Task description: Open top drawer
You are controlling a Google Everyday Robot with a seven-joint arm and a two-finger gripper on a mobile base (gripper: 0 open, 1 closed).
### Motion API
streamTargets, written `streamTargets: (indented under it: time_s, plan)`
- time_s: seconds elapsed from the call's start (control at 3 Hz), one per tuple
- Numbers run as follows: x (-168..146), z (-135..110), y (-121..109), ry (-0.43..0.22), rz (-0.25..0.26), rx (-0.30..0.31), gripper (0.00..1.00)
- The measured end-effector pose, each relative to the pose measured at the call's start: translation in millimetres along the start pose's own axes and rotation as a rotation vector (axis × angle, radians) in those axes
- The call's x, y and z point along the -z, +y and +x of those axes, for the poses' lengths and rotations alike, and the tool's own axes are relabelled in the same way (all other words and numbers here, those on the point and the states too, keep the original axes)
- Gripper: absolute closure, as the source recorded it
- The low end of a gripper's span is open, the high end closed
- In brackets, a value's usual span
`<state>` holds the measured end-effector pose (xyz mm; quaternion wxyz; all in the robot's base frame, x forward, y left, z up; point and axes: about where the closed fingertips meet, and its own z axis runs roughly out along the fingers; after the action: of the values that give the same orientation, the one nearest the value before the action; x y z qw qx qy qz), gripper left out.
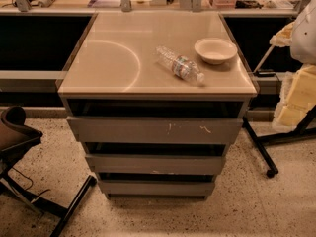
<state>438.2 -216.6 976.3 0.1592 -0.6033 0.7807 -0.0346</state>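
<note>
Floor nearest the camera is speckled, with a dark chair [15,135] at lower left. Then the grey cabinet: two narrower drawer fronts [155,164] at the bottom. Above them is the top drawer [148,130], widest of the three, with white scratches right of centre and a dark gap over it. On the counter [108,58] a plastic bottle [180,65] lies on its side just beside a white bowl [215,50]. The tool isn't in shot, so I can't tell its grip or how the drawer sits relative to it.
</note>
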Motion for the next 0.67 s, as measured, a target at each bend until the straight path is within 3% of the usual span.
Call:
streamTargets:
  time_s: [0.67]
  plan:
    - [-7.8,-2.2,3.9,-0.033,-0.012,0.005,0.0]
